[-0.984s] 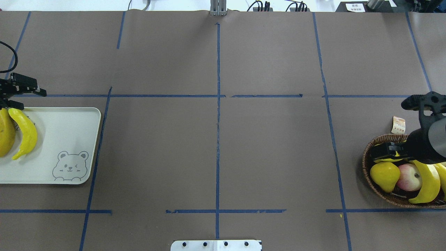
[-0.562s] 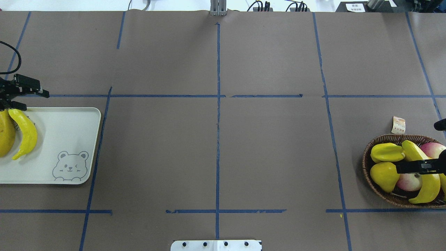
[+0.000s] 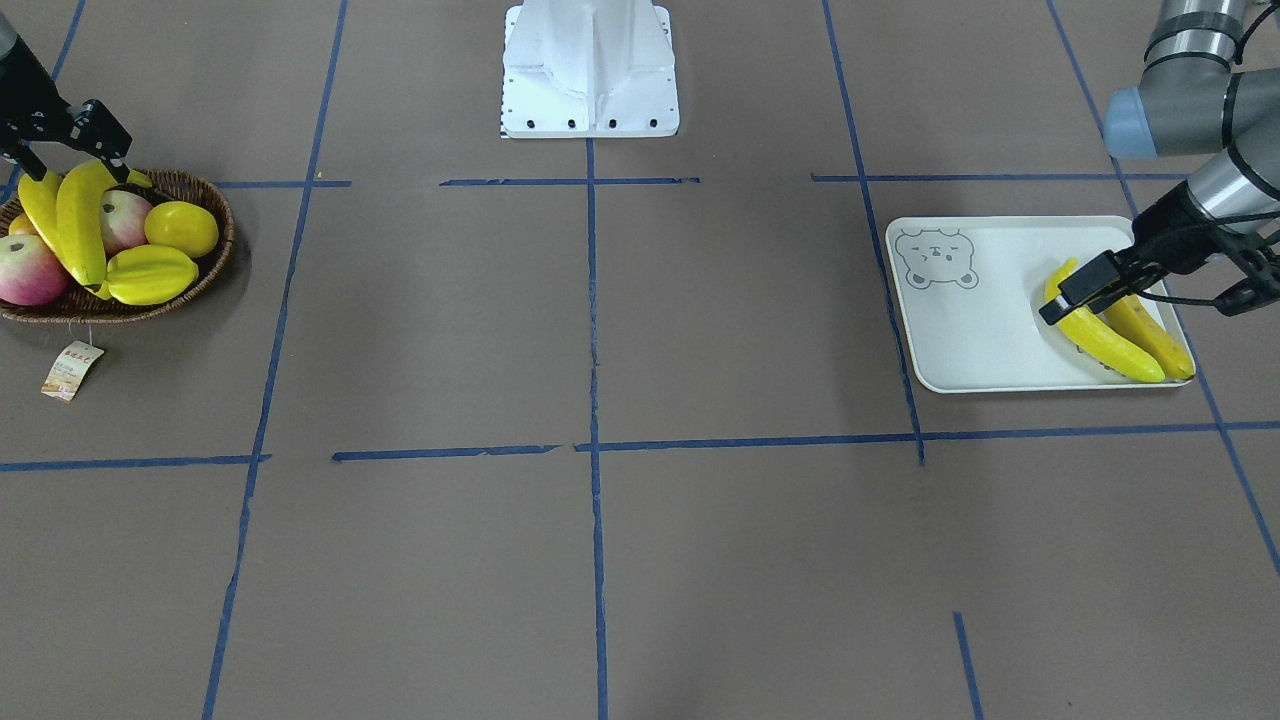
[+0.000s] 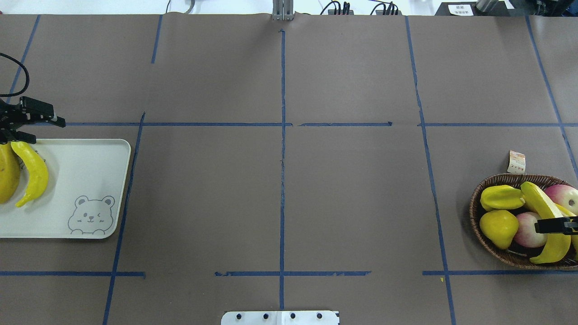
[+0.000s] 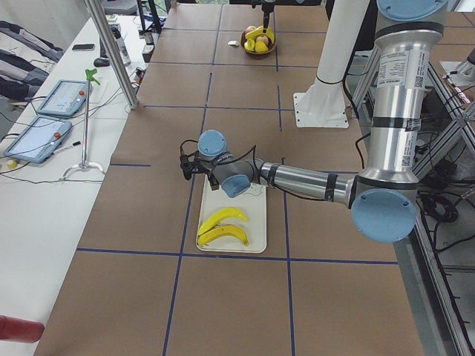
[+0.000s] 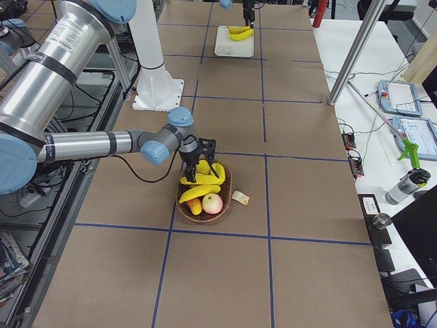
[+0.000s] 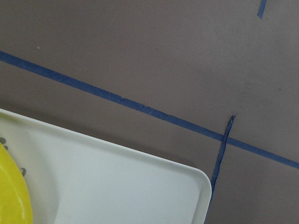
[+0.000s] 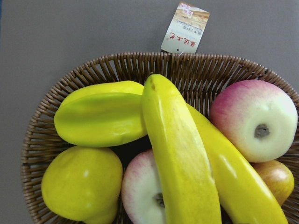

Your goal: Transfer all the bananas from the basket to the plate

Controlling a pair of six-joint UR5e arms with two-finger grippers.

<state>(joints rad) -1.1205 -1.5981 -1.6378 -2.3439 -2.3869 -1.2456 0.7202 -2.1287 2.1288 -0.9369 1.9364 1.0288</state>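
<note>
The right gripper (image 3: 68,160) is spread wide and empty, fingers pointing down astride two bananas (image 8: 180,158) lying right under it in the basket (image 8: 201,70); whether they touch, I cannot tell. Just beside lies a starfruit (image 8: 100,119), with apples (image 8: 254,123) around. The left gripper (image 3: 1135,303) is likewise wide and empty, just over two more bananas (image 4: 31,171) on the plate (image 4: 90,167). Since a second ago the right gripper has slid rightward off the starfruit; the left has barely shifted.
</note>
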